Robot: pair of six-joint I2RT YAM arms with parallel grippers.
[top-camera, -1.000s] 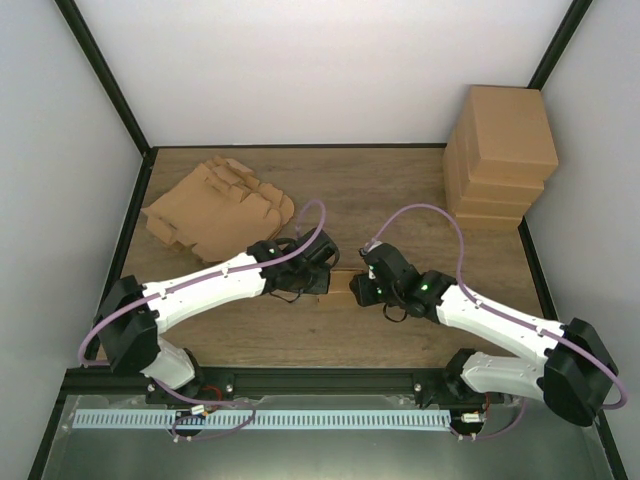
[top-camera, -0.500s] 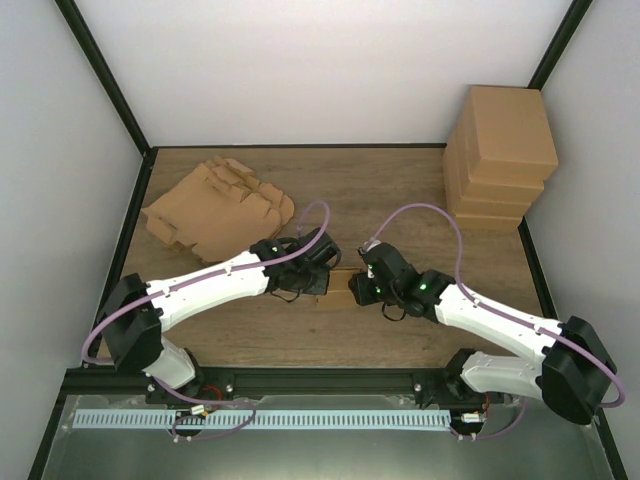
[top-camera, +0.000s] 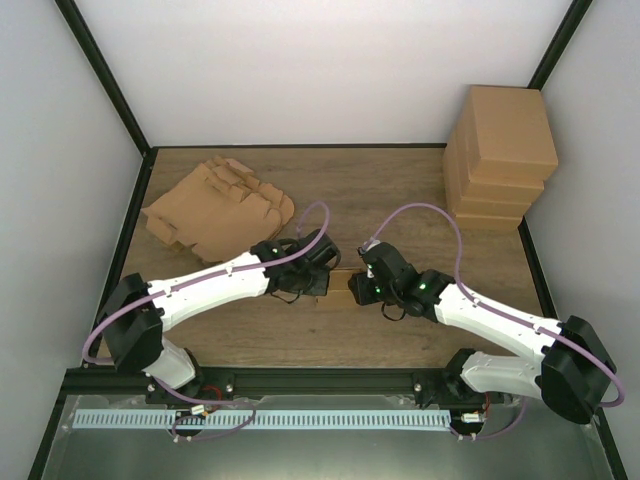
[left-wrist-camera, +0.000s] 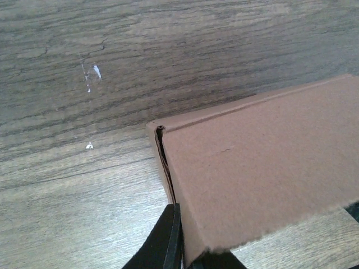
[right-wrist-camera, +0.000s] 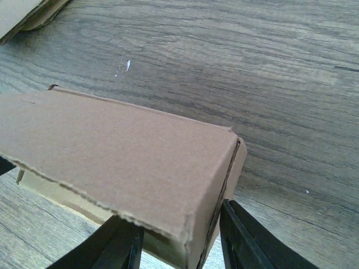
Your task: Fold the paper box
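One box (top-camera: 342, 284) is in hand, at the middle of the table (top-camera: 400, 190), between the two grippers. It lies flat on the wood with its lid not fully down, so part of its inside can be seen. The left gripper (top-camera: 322, 278) is pressed together on a thin cardboard wall at the box's left end, with one black finger (left-wrist-camera: 166, 241) seen against the side seam. The right gripper (top-camera: 364, 288) is set partly apart, and the box's right end is clamped between its two fingers (right-wrist-camera: 247, 238).

One loose pile of flat blanks (top-camera: 215, 205) is seen at the far left; its sheets overlap too much to be counted. One stack of folded boxes (top-camera: 505, 130) is stood at the far right corner, and four layers can be counted in it. All are closed, and their contents are hidden.
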